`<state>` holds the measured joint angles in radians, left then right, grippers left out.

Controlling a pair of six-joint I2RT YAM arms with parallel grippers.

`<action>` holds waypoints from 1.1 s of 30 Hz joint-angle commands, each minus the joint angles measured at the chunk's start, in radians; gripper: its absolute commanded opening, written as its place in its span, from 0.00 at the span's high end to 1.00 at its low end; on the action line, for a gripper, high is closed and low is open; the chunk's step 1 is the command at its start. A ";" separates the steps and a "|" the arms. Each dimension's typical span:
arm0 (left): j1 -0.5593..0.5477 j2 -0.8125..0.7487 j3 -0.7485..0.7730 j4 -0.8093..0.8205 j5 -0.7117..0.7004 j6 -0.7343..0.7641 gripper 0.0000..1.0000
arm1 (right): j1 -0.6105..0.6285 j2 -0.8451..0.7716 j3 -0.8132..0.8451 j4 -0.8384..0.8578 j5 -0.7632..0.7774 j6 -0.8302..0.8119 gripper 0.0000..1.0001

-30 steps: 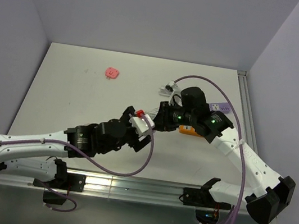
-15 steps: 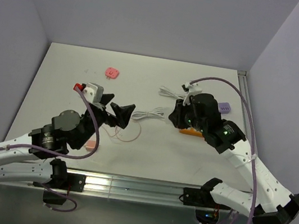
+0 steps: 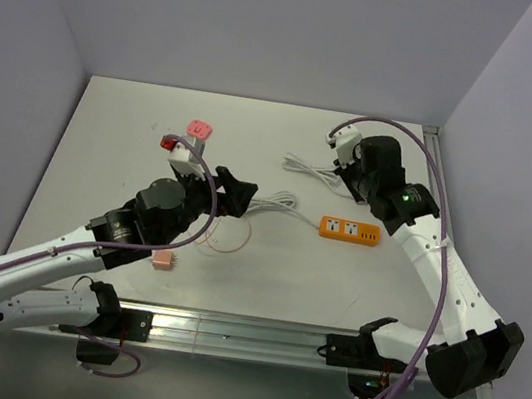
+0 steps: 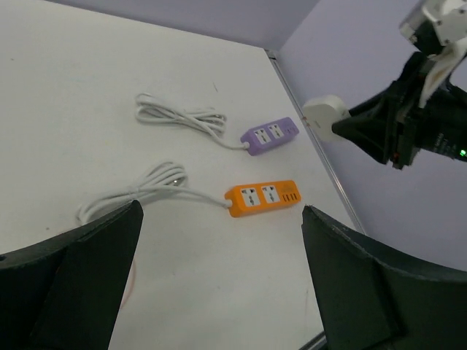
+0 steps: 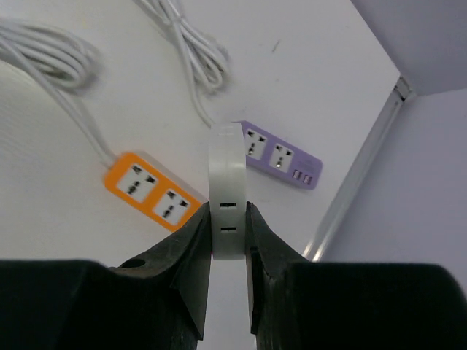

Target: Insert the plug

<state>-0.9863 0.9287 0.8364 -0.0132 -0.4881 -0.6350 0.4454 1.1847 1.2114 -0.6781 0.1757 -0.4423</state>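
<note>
White table (image 3: 101, 153): plug (image 5: 226, 164) pinched edge-on in right hand (image 5: 226, 222), apart from orange strip (image 5: 149, 191); left hand (image 3: 232, 192) spread wide, empty.

Left hand (image 4: 222, 219) spread wide, right hand (image 5: 228, 215) raised, pinched closed

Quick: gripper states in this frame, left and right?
Left gripper: open, holding nothing.
Right gripper: closed on the white plug.
</note>
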 commanded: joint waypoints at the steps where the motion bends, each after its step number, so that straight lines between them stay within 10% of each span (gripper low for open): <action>1: 0.006 -0.010 0.003 0.032 0.123 -0.061 0.04 | -0.054 0.035 0.047 -0.067 -0.120 -0.346 1.00; 17: 0.172 0.185 0.125 -0.005 0.425 -0.115 0.04 | -0.214 0.348 0.178 -0.193 -0.343 -0.434 1.00; 33: 0.287 0.424 0.113 0.105 0.752 -0.296 0.07 | -0.214 0.178 -0.044 -0.032 -0.358 -0.481 1.00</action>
<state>-0.7303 1.3136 0.9230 0.0288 0.1387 -0.8516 0.2363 1.4303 1.1976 -0.7811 -0.1841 -0.8906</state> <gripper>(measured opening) 0.938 0.275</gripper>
